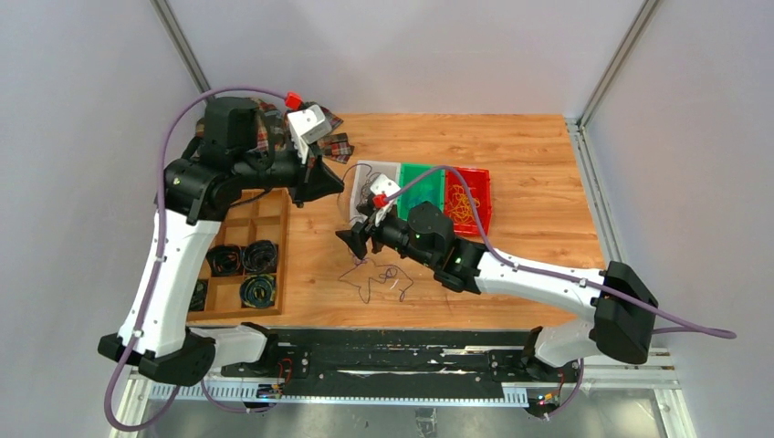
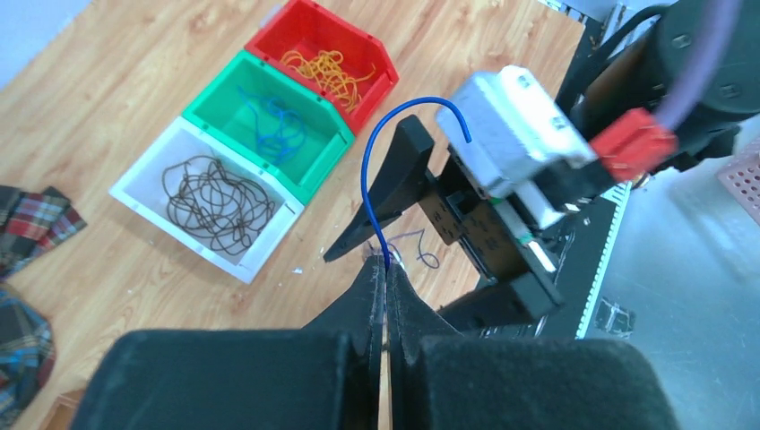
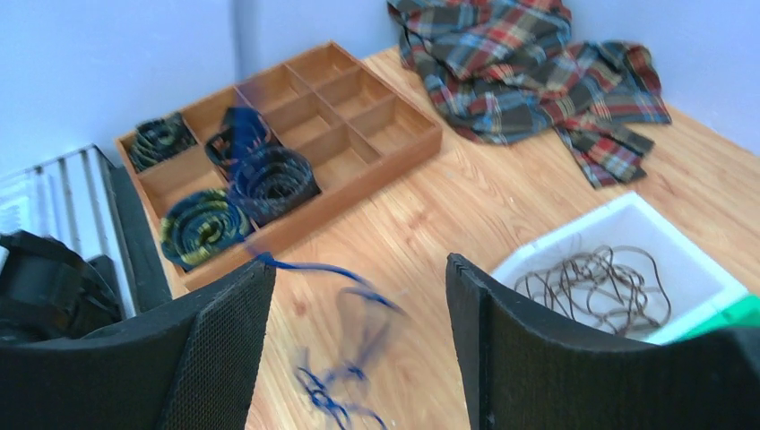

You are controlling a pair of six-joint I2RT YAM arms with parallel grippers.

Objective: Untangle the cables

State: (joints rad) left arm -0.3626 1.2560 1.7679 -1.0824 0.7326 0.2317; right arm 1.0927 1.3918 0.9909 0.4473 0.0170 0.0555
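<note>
Separation is under way: the left gripper [image 2: 387,273] is clamped on 1 thin blue wire [image 2: 367,175], the right gripper [image 3: 358,269] is wide and empty above the thin dark tangled cables [image 1: 379,276] on the wooden table [image 1: 529,182]; next, probably a fresh pinch on the blue wire.

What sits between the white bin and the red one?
A green bin holding blue cables sits between the white bin and red bin, clearest in the left wrist view.

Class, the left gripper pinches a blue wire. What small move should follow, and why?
Probably bring the right gripper to the blue wire and pinch it: the left gripper is shut on the wire, the right gripper is open, and the cables are still to be untangled.
</note>
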